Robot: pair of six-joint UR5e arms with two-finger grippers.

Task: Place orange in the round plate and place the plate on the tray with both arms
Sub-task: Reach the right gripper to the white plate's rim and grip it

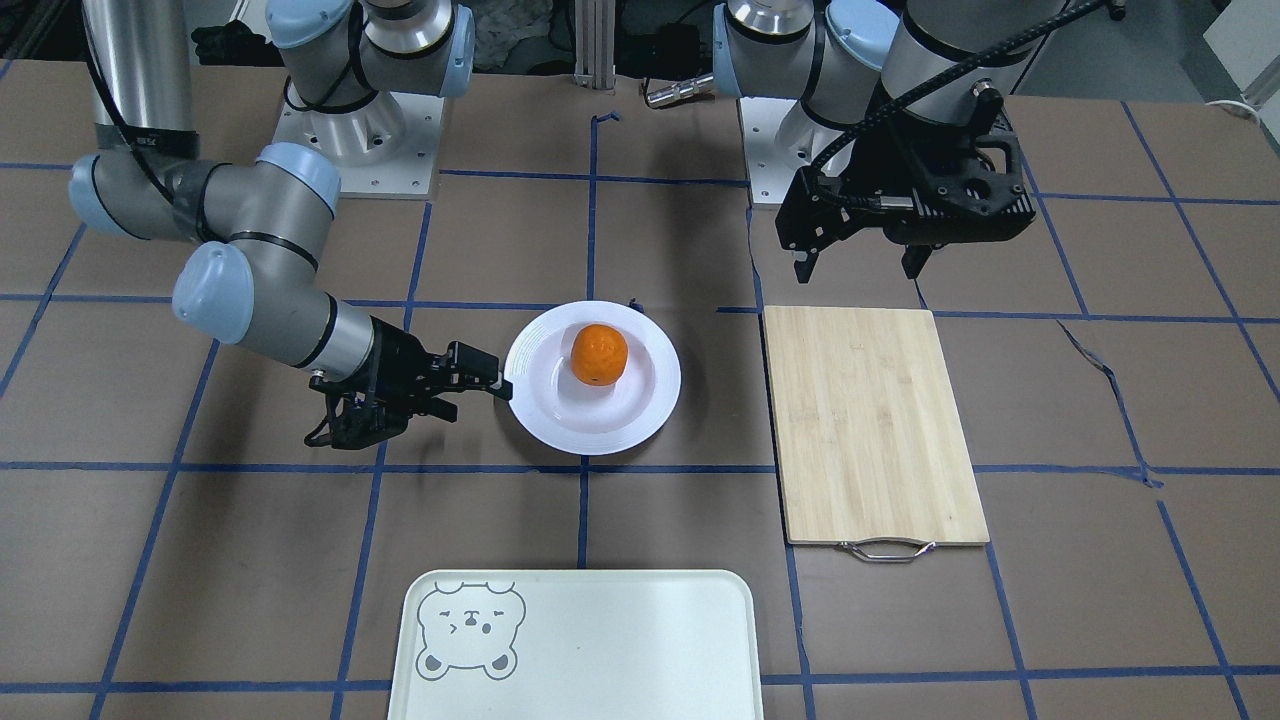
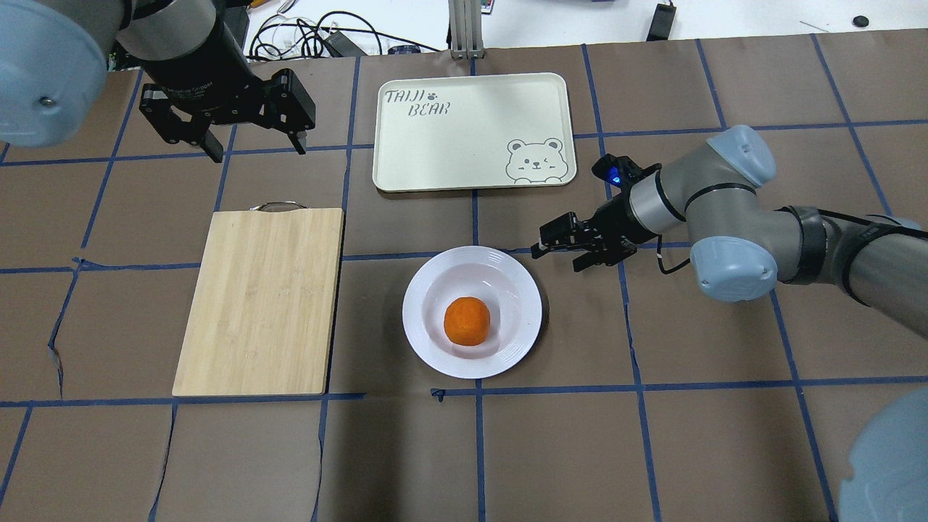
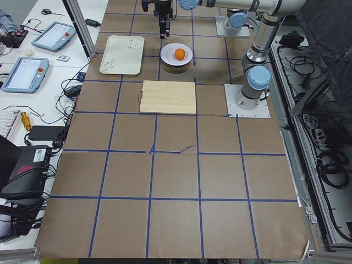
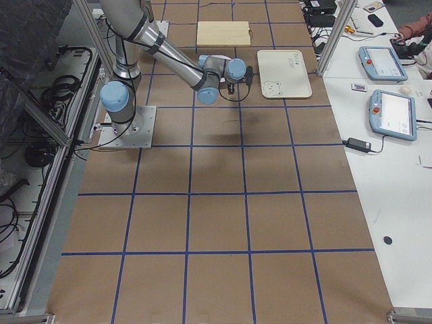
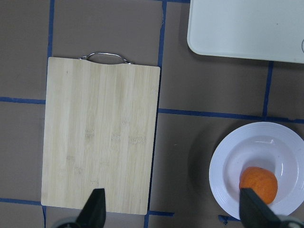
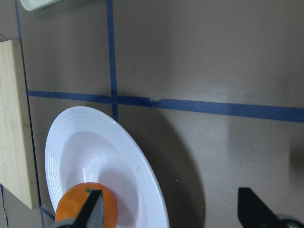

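Orange (image 2: 467,321) sits in round plate (image 2: 433,349) on surface, tray (image 2: 464,145) well apart; R fingers (image 1: 478,362) spread wide, empty, just beside plate rim; L fingers (image 2: 212,143) spread, empty, high over bamboo board (image 2: 261,301).

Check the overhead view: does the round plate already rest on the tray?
No, the round plate, with the orange in it, sits on the brown table, apart from the cream tray.
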